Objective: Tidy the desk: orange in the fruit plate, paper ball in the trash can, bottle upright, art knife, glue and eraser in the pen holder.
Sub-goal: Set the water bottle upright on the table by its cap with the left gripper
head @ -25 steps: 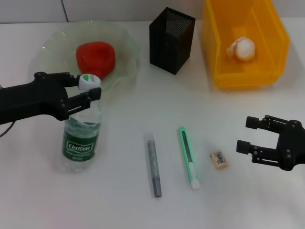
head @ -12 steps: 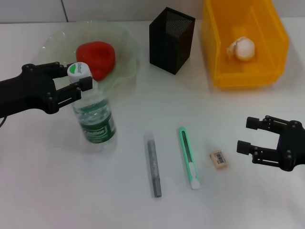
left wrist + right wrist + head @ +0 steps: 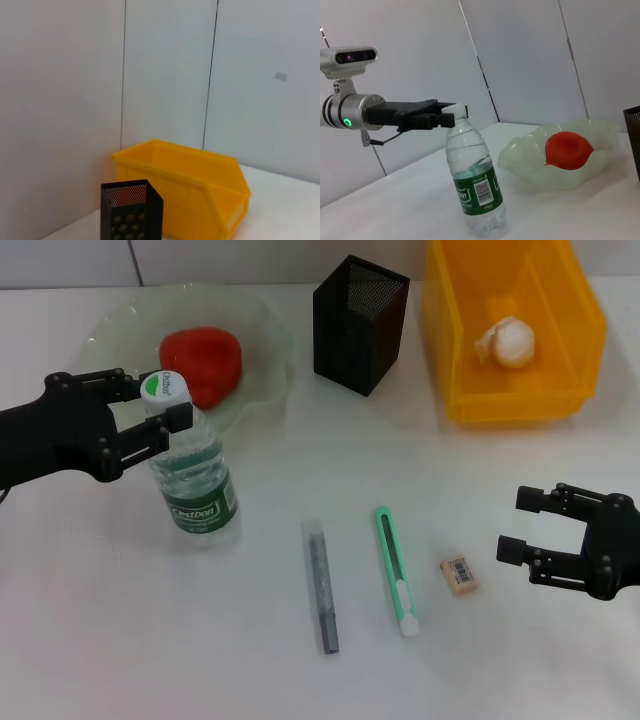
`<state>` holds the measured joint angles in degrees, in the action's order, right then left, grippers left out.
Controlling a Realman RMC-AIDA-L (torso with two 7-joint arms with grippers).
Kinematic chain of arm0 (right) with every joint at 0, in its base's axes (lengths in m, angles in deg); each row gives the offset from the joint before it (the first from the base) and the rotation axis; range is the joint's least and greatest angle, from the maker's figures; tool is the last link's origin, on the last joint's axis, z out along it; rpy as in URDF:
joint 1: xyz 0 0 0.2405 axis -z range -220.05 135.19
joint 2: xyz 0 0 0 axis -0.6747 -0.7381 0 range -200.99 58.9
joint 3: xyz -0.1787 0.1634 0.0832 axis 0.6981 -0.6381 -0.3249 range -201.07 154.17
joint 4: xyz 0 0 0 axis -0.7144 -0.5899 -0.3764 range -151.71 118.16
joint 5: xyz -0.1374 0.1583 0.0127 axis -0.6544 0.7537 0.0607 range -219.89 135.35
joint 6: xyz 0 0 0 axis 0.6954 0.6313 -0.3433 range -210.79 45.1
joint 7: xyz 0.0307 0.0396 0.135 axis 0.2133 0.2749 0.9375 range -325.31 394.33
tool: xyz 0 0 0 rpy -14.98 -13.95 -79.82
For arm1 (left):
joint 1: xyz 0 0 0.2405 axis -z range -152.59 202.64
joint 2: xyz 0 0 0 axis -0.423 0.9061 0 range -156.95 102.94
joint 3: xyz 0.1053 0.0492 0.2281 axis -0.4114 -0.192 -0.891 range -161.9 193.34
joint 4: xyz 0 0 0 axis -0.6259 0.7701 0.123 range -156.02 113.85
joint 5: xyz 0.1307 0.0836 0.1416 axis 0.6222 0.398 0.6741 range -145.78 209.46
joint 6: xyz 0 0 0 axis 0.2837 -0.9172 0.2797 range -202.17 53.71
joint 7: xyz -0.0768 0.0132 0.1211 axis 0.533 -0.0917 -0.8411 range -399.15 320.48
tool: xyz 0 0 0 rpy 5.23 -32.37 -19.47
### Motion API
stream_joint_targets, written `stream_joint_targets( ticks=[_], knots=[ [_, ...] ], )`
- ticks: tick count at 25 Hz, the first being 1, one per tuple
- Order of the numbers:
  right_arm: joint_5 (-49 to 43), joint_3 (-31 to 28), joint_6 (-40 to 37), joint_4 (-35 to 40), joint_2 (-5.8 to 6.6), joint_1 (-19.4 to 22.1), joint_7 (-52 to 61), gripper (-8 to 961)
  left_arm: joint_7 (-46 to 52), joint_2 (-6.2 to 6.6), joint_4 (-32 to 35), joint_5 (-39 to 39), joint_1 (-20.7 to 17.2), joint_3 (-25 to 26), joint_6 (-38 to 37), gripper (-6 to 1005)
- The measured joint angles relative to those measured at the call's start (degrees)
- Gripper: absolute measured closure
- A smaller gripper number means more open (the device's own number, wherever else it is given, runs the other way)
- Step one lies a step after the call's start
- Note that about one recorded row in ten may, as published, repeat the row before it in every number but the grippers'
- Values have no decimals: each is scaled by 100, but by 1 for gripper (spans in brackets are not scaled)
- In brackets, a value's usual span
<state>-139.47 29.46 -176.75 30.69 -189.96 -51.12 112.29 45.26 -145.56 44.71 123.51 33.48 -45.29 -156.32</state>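
My left gripper [image 3: 150,408] clamps the white cap of the water bottle [image 3: 192,485], which stands nearly upright on the white desk [image 3: 250,660], just in front of the pale green fruit plate [image 3: 262,335] holding the orange [image 3: 201,363]. From the right wrist camera I see the fingers [image 3: 427,120] pinching the neck from the side. My right gripper [image 3: 528,527] hovers with jaws spread near the desk's right edge, just beside the eraser [image 3: 459,574]. The green art knife [image 3: 396,569] and grey glue stick [image 3: 321,585] lie side by side between the arms. Beyond them stand the black mesh pen holder [image 3: 360,322] and the yellow trash can [image 3: 510,330], with the paper ball [image 3: 506,343] inside.
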Motion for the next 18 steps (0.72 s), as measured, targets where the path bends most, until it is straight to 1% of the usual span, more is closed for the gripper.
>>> stream_joint_targets(
  ticks=[5,6,11,18],
  knots=[
    [0,0,-19,-10,0,-11,0,177,-325,-24,-67,-58,-11,127,45,554],
    [0,0,-21,-15,0,-16,0,177,-538,-18,-219,-182,-4,148,55,554],
    [0,0,-22,-20,0,-18,0,177,-870,-6,-477,-317,48,156,77,550],
    [0,0,-37,-4,0,-14,4,177,-993,-15,-523,-293,69,80,85,544]
  ],
)
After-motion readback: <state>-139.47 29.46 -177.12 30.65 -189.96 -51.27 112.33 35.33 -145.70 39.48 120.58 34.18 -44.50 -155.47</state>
